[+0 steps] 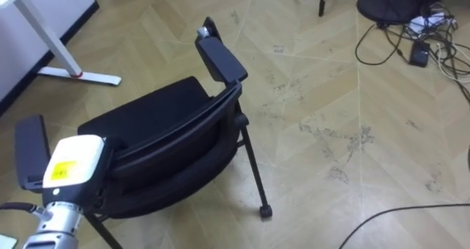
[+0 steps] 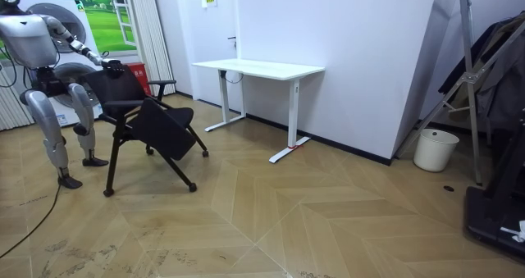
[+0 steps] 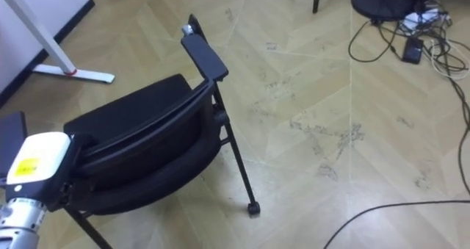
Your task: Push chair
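A black chair (image 1: 169, 131) on casters stands right in front of me, its back towards me and its armrests (image 1: 220, 58) out to either side. My left hand (image 1: 73, 164) rests at the top edge of the chair's back near the left armrest (image 1: 31, 150). In the room view I stand at the left behind the chair (image 2: 143, 106), with one arm stretched out to its back. The chair's seat is level.
A white desk (image 2: 258, 67) stands by the wall beyond the chair, its foot (image 1: 77, 74) to my upper left. Cables and a black round base (image 1: 411, 14) lie at the upper right. A white bucket (image 2: 435, 149) is far off by the wall.
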